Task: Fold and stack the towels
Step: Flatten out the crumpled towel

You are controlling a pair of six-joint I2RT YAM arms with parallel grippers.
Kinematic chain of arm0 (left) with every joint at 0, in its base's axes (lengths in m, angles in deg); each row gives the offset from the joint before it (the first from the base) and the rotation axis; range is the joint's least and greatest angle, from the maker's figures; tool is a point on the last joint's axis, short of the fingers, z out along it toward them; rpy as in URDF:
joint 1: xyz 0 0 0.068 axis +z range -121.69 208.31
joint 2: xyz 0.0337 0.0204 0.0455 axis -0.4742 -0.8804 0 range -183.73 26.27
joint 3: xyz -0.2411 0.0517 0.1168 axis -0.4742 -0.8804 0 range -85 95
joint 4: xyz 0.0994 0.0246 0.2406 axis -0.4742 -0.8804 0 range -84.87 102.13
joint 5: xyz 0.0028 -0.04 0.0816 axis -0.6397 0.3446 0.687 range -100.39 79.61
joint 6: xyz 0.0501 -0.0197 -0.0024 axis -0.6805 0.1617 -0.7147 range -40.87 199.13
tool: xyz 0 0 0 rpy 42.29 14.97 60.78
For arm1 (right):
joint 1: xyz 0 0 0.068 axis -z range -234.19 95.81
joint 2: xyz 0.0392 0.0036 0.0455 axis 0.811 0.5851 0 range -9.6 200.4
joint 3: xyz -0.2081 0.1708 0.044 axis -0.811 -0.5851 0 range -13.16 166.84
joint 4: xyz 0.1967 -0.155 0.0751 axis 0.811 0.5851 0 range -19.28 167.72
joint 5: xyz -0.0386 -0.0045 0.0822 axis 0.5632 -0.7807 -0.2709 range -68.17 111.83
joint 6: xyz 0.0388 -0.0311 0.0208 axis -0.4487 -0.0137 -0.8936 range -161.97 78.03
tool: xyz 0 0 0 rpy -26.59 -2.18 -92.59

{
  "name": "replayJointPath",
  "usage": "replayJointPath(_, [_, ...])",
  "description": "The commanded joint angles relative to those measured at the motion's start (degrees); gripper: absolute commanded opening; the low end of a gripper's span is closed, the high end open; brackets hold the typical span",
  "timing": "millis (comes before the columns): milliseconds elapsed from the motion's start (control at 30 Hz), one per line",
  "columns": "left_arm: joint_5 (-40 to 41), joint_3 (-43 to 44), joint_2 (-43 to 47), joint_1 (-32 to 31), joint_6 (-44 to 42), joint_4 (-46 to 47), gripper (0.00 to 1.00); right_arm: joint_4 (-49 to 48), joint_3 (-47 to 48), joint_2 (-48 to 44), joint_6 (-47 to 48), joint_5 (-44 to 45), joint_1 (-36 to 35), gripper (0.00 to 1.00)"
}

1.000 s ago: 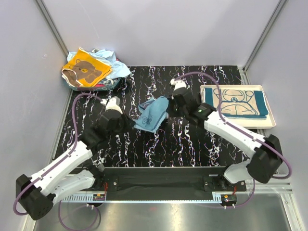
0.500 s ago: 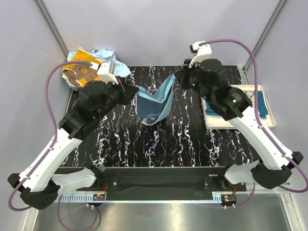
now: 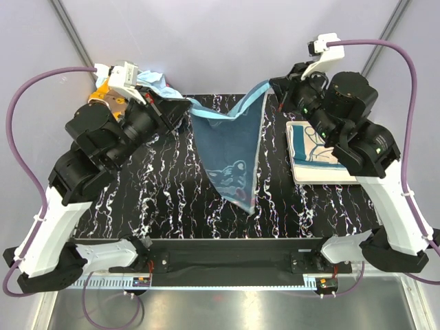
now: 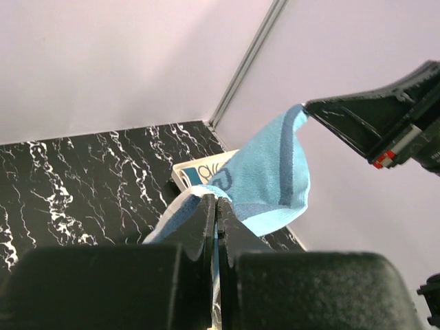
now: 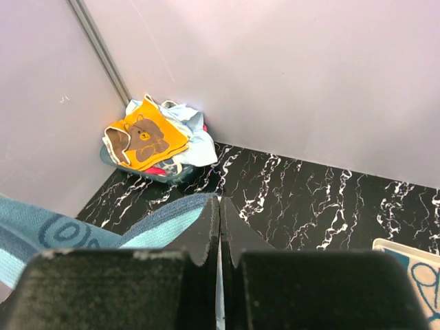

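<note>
A light blue towel (image 3: 230, 148) hangs spread in the air over the middle of the black marbled table (image 3: 172, 185), its lowest corner pointing down toward the front. My left gripper (image 3: 187, 104) is shut on its left top corner and my right gripper (image 3: 270, 84) on its right top corner. The left wrist view has the cloth (image 4: 268, 175) running from my left gripper (image 4: 216, 201) to the right fingers (image 4: 357, 120). From the right gripper (image 5: 220, 201) the towel (image 5: 103, 230) trails off left. An orange-yellow bear towel (image 5: 146, 136) tops a heap of towels at the back left.
A white tray (image 3: 330, 180) at the right of the table holds a folded teal towel with a beige centre (image 3: 313, 148), partly under my right arm. The heap (image 3: 155, 81) sits in the back left corner, half hidden by my left arm. Grey walls close in three sides.
Both arms have risen and spread apart toward the back. The light blue towel went from crumpled on the table to lifted and stretched between the two grippers.
</note>
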Motion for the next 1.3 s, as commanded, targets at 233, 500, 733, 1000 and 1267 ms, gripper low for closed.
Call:
replayJointPath(233, [0.8,1.4,-0.5,-0.4,0.5,1.2,0.00,0.3,-2.0,-3.8,1.4,2.7,0.2,0.00])
replayJointPath(500, [-1.7,-0.7,1.1,-0.5,1.9,0.9,0.00,1.3,-3.1,-6.6,0.1,1.4,0.3,0.00])
replayJointPath(733, [-0.4,0.1,2.4,-2.3,2.4,0.4,0.00,2.1,-1.3,-7.6,-0.5,0.2,0.3,0.00])
replayJointPath(1000, [3.3,6.2,-0.2,-6.2,0.7,-0.9,0.00,2.8,3.1,-5.1,-0.2,-0.9,0.2,0.00])
replayJointPath(1267, [4.8,9.5,-6.2,-3.6,1.9,-1.5,0.00,0.4,2.7,-1.2,1.7,2.0,0.2,0.00])
